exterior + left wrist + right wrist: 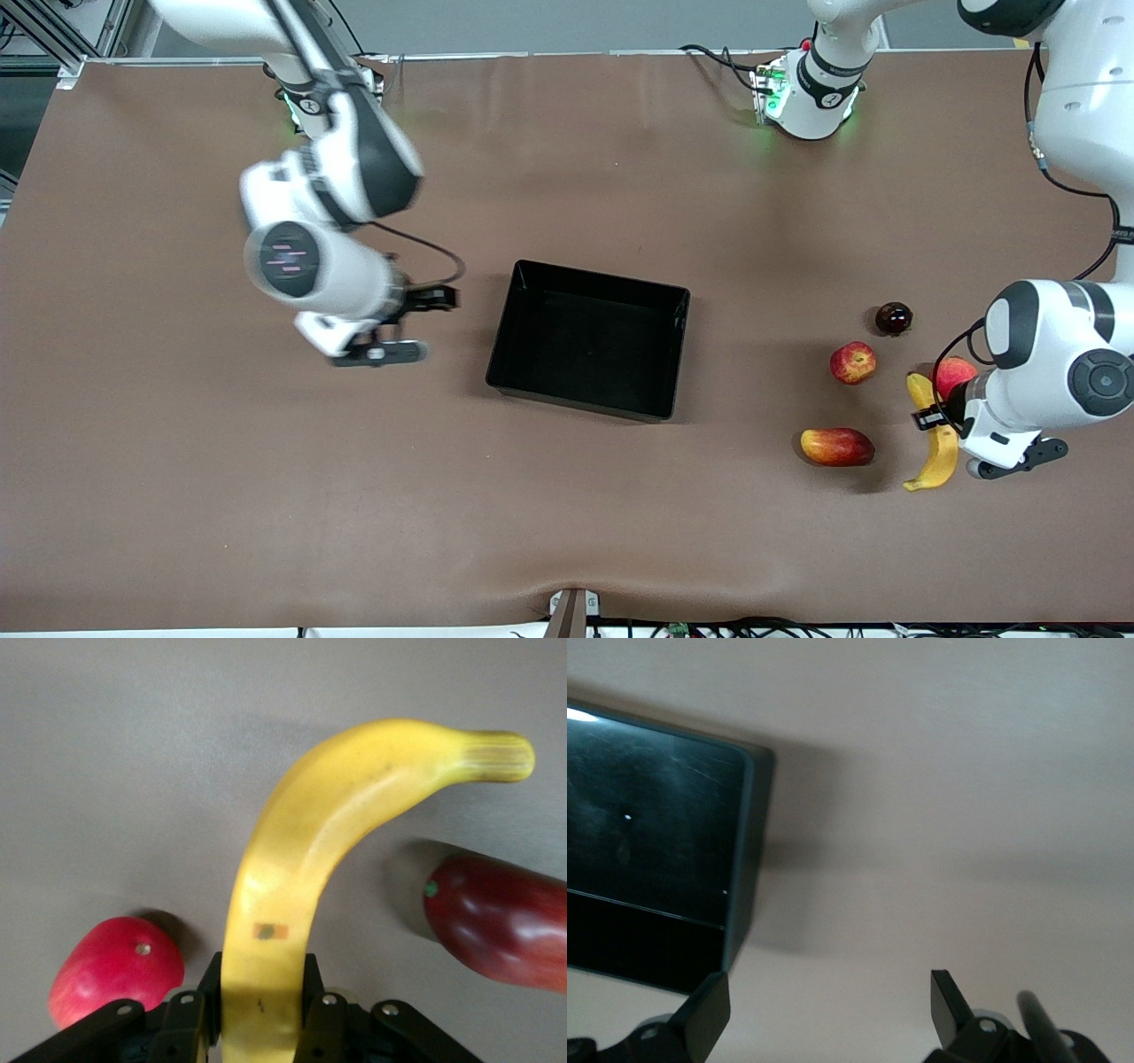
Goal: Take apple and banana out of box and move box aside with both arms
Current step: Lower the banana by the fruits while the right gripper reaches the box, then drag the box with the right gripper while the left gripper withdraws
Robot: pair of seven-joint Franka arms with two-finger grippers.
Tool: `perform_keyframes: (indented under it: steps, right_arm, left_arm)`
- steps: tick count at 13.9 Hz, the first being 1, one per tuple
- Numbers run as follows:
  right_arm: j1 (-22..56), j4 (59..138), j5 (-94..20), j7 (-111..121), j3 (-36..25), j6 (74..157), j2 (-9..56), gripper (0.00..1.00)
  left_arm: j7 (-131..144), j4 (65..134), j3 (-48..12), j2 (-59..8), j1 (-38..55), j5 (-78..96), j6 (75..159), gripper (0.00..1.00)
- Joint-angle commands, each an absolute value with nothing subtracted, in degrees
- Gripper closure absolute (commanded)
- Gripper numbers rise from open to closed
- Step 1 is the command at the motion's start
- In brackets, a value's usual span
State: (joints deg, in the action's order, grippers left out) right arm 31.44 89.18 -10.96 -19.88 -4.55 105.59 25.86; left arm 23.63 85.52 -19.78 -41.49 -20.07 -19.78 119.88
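The black box [587, 351] stands on the table's middle and is empty; its corner shows in the right wrist view [656, 842]. My right gripper [416, 326] is open and empty over the table beside the box, toward the right arm's end [828, 1001]. My left gripper [932, 416] is shut on the yellow banana [937, 452] near its middle, at the left arm's end. The banana curves away from the jaws in the left wrist view [301, 868]. The small apple [853, 362], red streaked with yellow, lies between the box and the banana.
A red-and-yellow mango [837, 447] [500, 917] lies beside the banana, nearer the front camera than the apple. A plain red round fruit [953, 374] [111, 973] sits right by my left gripper. A small dark round fruit [893, 318] lies farther back.
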Motion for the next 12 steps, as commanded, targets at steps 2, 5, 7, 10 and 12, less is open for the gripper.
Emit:
perform_keyframes:
  steps: [2, 5, 7, 10, 12]
  right_arm:
    - [36.2, 88.4, -11.0, -26.4, -5.4, 112.4, 31.2, 0.00]
    - [38.2, 90.2, -10.6, -27.8, -5.4, 118.3, 33.5, 0.02]
    - [39.8, 92.4, -9.9, -27.9, -5.4, 123.5, 35.0, 0.21]
    - [40.3, 93.4, -9.7, -27.9, -5.5, 124.8, 35.3, 0.92]
    - [40.3, 93.4, -9.7, -27.9, -5.5, 125.1, 35.3, 1.00]
  left_arm:
    - [24.0, 85.8, -19.9, -43.8, -20.7, -23.6, 122.2, 1.00]
    - [24.6, 85.5, -19.9, -46.3, -20.7, -26.9, 124.7, 0.99]
    - [25.0, 84.8, -19.9, -47.7, -20.0, -26.6, 124.9, 0.64]
    - [24.9, 84.4, -19.9, -47.4, -20.1, -26.5, 124.9, 0.00]
    - [24.2, 83.4, -19.9, -46.2, -20.3, -26.8, 124.9, 0.00]
